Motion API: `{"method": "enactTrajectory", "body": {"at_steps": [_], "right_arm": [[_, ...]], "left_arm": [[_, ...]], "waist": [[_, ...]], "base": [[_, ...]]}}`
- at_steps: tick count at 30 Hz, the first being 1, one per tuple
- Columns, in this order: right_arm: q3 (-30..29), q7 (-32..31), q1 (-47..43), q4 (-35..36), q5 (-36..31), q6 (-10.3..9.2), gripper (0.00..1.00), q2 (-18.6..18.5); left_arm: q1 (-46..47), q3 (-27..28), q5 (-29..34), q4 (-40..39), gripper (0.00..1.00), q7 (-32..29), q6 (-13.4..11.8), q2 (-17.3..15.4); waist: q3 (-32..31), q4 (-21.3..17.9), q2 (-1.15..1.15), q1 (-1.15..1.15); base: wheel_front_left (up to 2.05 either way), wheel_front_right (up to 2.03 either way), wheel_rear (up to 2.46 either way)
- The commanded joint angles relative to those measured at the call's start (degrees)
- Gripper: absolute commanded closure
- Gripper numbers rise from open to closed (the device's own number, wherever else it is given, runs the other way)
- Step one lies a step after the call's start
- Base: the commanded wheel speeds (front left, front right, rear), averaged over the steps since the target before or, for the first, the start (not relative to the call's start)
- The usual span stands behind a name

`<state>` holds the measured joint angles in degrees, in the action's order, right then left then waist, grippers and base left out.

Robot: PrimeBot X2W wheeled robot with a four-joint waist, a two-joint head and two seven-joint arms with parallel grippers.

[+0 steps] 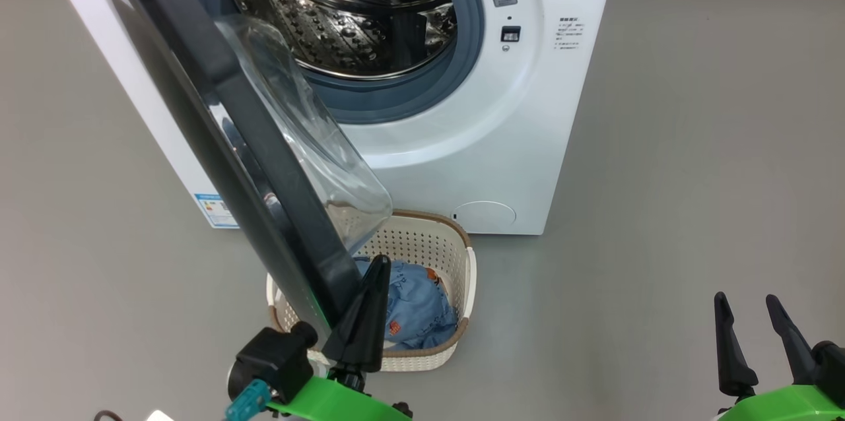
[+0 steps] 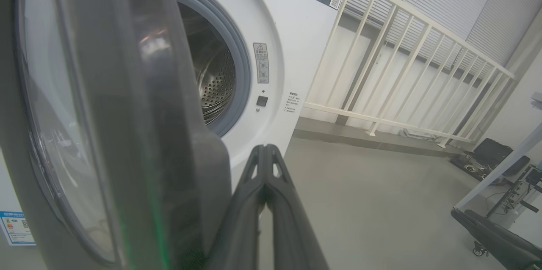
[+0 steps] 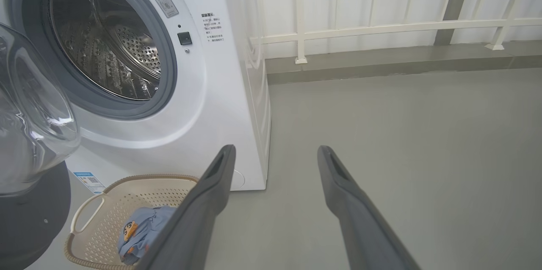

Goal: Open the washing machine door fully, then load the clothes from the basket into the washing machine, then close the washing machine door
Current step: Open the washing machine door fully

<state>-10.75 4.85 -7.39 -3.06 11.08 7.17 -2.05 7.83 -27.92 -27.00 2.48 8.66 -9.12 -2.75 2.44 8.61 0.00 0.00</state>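
Observation:
The white washing machine (image 1: 502, 144) stands with its steel drum (image 1: 343, 12) exposed. The glossy black washing machine door (image 1: 218, 144) hangs partly open, its clear glass bulge (image 1: 310, 144) over the basket. The cream basket (image 1: 470, 262) sits on the floor before the machine and holds the light blue clothes (image 1: 416, 309). My left gripper (image 1: 377, 261) is shut with nothing in it, close against the inner side of the door's free edge (image 2: 199, 185). At the lower right my right gripper (image 1: 746, 297) stands open and empty, away from the basket (image 3: 139, 179) and clothes (image 3: 144, 227).
Grey floor (image 1: 693, 177) lies open to the right of the machine. A white railing (image 2: 402, 50) runs along the wall behind it. A black wheeled chair (image 2: 495, 236) and some dark equipment (image 2: 487, 155) stand far off to the right.

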Motion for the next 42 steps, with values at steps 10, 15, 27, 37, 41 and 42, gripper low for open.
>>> {"method": "enactTrajectory", "body": {"at_steps": [10, 15, 27, 37, 41, 42], "right_arm": [[0.55, 0.22, 1.17, 0.84, 0.91, 0.32, 0.0, -0.83], [0.52, 0.03, 0.9, 0.78, 0.84, 0.32, 0.0, -0.83], [0.73, 0.2, 0.58, 0.95, 1.09, 0.32, 0.0, -0.83], [0.97, 0.81, 0.28, 1.02, 1.59, 0.32, 0.0, -0.83], [1.08, 0.89, 0.2, 0.82, 1.75, 0.32, 0.0, -0.83], [1.07, 0.91, 0.19, 0.76, 1.74, 0.32, 0.0, -0.83]], "left_arm": [[0.23, 2.5, -1.16, -0.25, 1.0, 1.11, -1.15, -0.79], [0.08, 2.16, -1.37, -0.31, 1.0, 1.21, -1.4, -0.74], [-0.59, 1.52, -2.24, -1.05, 1.0, 1.24, -1.37, -0.87], [-0.96, 1.8, -2.69, -1.4, 1.0, 1.25, -1.67, -1.53], [-1.3, 1.98, -2.65, -1.56, 1.0, 1.18, -2.02, -1.92], [-1.37, 2.05, -2.47, -1.61, 1.0, 1.17, -2.22, -2.17]], "waist": [[-0.12, 2.92, 0.0, 0.0], [-0.33, 5.17, 0.0, 0.0], [-0.58, 10.74, 0.0, 0.0], [-1.13, 14.61, 0.0, 0.0], [-1.33, 15.6, 0.0, 0.0], [-1.34, 15.9, 0.0, 0.0]], "base": [[0.0, 0.0, 0.0], [0.0, 0.0, 0.0], [0.0, 0.0, 0.0], [0.0, 0.0, 0.0], [0.0, 0.0, 0.0], [0.0, 0.0, 0.0]]}}
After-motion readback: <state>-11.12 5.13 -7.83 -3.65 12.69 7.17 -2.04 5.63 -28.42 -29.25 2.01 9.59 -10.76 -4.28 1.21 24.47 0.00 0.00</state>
